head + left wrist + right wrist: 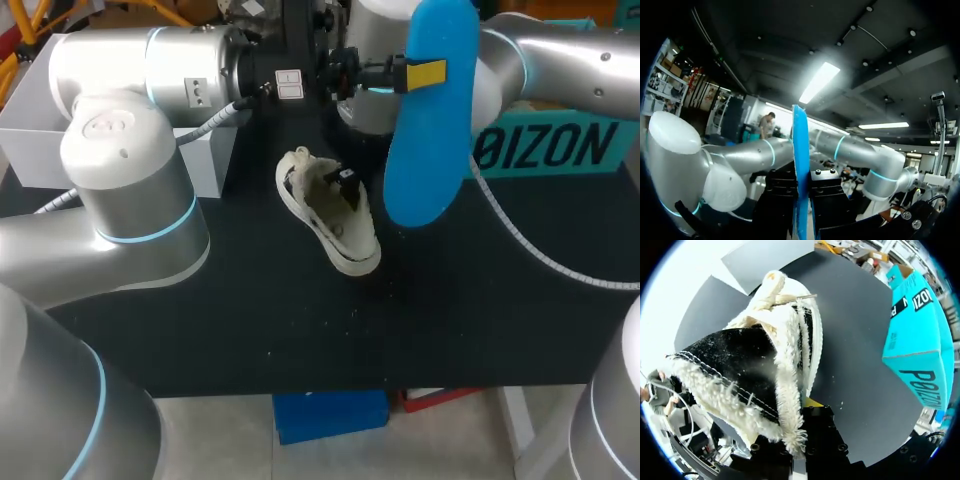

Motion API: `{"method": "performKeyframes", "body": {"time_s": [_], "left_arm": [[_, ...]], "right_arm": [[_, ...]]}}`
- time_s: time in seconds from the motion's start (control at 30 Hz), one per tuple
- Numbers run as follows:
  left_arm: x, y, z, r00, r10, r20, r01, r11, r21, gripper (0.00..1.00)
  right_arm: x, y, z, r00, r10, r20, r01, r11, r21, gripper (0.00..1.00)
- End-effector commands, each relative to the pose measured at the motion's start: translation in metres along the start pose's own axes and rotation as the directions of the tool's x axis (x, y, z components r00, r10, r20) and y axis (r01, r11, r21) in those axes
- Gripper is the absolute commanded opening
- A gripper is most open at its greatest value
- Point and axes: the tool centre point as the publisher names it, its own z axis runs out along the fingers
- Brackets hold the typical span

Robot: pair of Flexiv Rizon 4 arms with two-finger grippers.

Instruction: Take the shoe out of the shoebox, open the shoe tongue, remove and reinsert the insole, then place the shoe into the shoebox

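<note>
A white fleece-lined shoe (330,215) lies on the black table (250,320) near its middle. My right gripper (347,184) reaches down into its opening and is shut on the fleecy collar, seen close up in the right wrist view as the shoe (755,365) clamped at the yellow fingertip (813,402). A blue insole (430,120) hangs upright above the table, just right of the shoe. My left gripper (424,73) is shut on its upper part. In the left wrist view the insole (800,160) stands edge-on between the black fingers (827,195).
The teal shoebox (548,147) stands at the back right, also seen beside the shoe as the teal shoebox (920,340). A white bin (35,130) sits at the back left behind my left arm. The table's front half is bare.
</note>
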Motion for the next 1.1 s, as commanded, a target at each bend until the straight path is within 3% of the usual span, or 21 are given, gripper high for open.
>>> {"method": "performKeyframes", "body": {"time_s": [0.03, 0.4, 0.53, 0.57, 0.6, 0.63, 0.87, 1.1], "left_arm": [[0.0, 0.001, 0.002, 1.0, 0.001, 0.004, -0.001, 1.0, -0.001, 0.0], [0.0, 0.001, 0.002, 1.0, 0.001, 0.004, -0.001, 1.0, -0.001, 0.0], [0.0, 0.001, 0.002, 1.0, 0.001, 0.004, -0.001, 1.0, -0.001, 0.0], [0.0, 0.001, 0.002, 1.0, 0.001, 0.004, -0.001, 1.0, -0.001, 0.0], [0.0, 0.001, 0.002, 1.0, 0.001, 0.004, -0.001, 1.0, -0.001, 0.0], [0.0, 0.001, 0.002, 1.0, 0.001, 0.004, -0.001, 1.0, -0.001, 0.0], [0.0, 0.001, 0.002, 1.0, 0.001, 0.004, -0.001, 1.0, -0.001, 0.0], [0.0, 0.001, 0.002, 1.0, 0.001, 0.004, -0.001, 1.0, -0.001, 0.0]], "right_arm": [[0.001, -0.007, 0.01, 0.849, 0.527, 0.049, -0.507, 0.837, -0.205, 0.0], [-0.004, -0.015, 0.034, 0.811, 0.572, 0.125, -0.546, 0.816, -0.189, 0.0], [-0.003, -0.016, 0.045, 0.827, 0.54, 0.157, -0.516, 0.839, -0.172, 0.0], [-0.001, -0.015, 0.047, 0.841, 0.516, 0.159, -0.494, 0.855, -0.16, 0.13], [-0.001, -0.015, 0.047, 0.837, 0.523, 0.161, -0.5, 0.851, -0.162, 0.43], [-0.001, -0.016, 0.047, 0.844, 0.507, 0.173, -0.482, 0.86, -0.166, 1.0], [-0.005, -0.019, 0.036, 0.844, 0.502, 0.189, -0.469, 0.862, -0.195, 1.0], [-0.006, -0.019, 0.008, 0.863, 0.495, 0.102, -0.462, 0.854, -0.239, 1.0]]}}
